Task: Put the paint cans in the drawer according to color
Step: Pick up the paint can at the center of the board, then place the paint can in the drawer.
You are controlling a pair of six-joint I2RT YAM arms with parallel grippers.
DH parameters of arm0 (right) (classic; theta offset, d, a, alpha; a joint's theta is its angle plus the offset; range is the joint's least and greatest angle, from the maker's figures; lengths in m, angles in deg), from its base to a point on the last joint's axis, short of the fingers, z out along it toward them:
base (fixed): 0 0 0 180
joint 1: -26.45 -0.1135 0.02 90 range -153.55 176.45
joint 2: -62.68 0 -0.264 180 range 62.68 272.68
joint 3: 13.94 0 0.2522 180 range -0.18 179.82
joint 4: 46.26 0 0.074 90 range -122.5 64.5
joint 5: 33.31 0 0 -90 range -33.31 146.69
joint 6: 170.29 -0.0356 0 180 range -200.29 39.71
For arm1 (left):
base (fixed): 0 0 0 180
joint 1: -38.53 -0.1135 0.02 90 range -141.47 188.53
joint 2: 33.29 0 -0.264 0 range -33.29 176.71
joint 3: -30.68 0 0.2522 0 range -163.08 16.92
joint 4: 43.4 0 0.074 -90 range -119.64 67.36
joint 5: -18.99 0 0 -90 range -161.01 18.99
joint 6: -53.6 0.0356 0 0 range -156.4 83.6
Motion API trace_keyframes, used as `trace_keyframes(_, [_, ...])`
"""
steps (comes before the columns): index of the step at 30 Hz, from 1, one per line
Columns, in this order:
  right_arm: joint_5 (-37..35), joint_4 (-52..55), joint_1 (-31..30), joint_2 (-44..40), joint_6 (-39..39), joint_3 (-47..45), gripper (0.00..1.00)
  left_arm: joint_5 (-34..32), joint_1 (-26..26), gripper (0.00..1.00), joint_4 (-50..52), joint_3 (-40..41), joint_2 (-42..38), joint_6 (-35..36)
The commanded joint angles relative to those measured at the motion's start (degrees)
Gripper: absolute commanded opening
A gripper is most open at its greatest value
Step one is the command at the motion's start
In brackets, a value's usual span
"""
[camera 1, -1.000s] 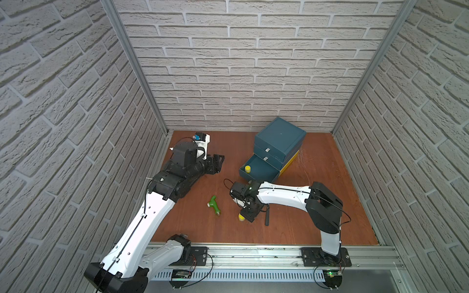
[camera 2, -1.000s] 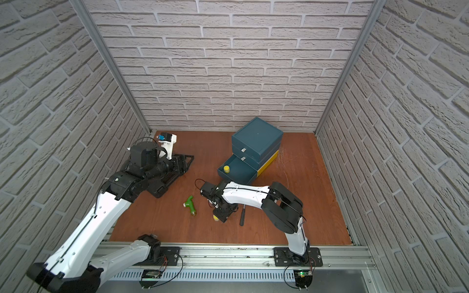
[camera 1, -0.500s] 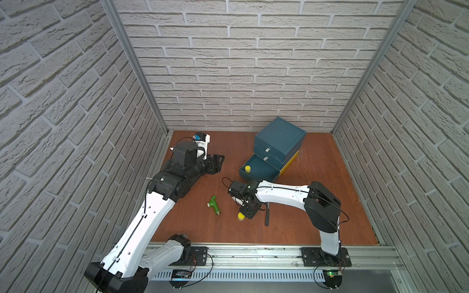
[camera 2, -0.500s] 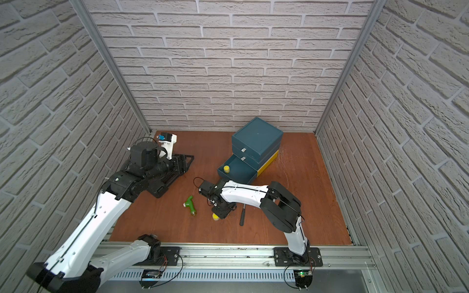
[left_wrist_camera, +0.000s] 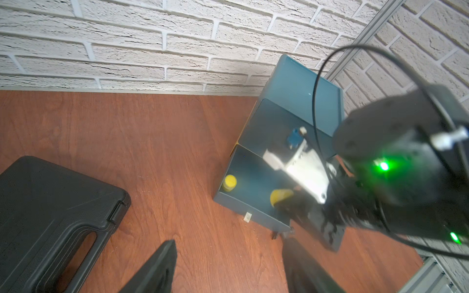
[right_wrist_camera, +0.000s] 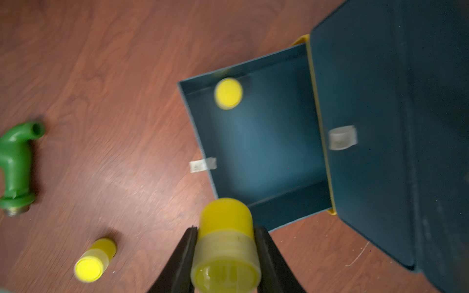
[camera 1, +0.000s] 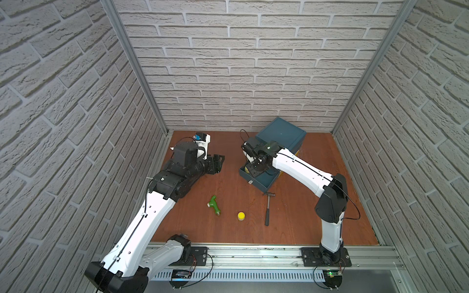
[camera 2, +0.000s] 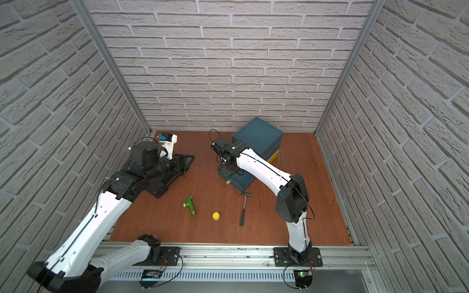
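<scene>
My right gripper [right_wrist_camera: 225, 229] is shut on a yellow paint can [right_wrist_camera: 225, 241], its lid pointing away from the wrist. It hangs over the front corner of the open teal drawer [right_wrist_camera: 266, 142], where the arm's wrist shows in a top view [camera 1: 255, 168]. Another yellow paint can [right_wrist_camera: 228, 93] stands inside that drawer, also seen in the left wrist view [left_wrist_camera: 229, 182]. One more yellow paint can [camera 1: 241, 216] sits on the floor in front, in both top views [camera 2: 216, 216]. My left gripper [left_wrist_camera: 228, 256] is open and empty at the back left, apart from all of them.
The teal drawer cabinet [camera 1: 280, 137] stands against the back wall, its upper drawers closed. A green pipe fitting [camera 1: 214, 205] and a hammer [camera 1: 267, 209] lie on the wooden floor on either side of the loose can. A black case [left_wrist_camera: 50, 215] lies under the left arm.
The right gripper has shut on a yellow can down by the hammer and carried it up and back to the open drawer. The left arm has not moved.
</scene>
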Motion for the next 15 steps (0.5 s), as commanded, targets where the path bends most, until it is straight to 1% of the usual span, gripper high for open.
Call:
trace_keyframes(1, [-2.0,2.6,1.4,5.1,0.7,1.2,0.16,0.5,0.2,0.71,-1.9,-1.3,-0.1,-0.4])
trace_keyframes(9, [0.9,-0.5,3.4,12.5,2.8,5.6,0.16,0.7,0.3,0.71,-1.3,-1.6,-0.1,-0.8])
trace_keyframes(15, [4.8,-2.3,5.0,17.4,3.1,9.4,0.18,0.8,0.5,0.71,-0.5,-2.4,0.2,-0.8])
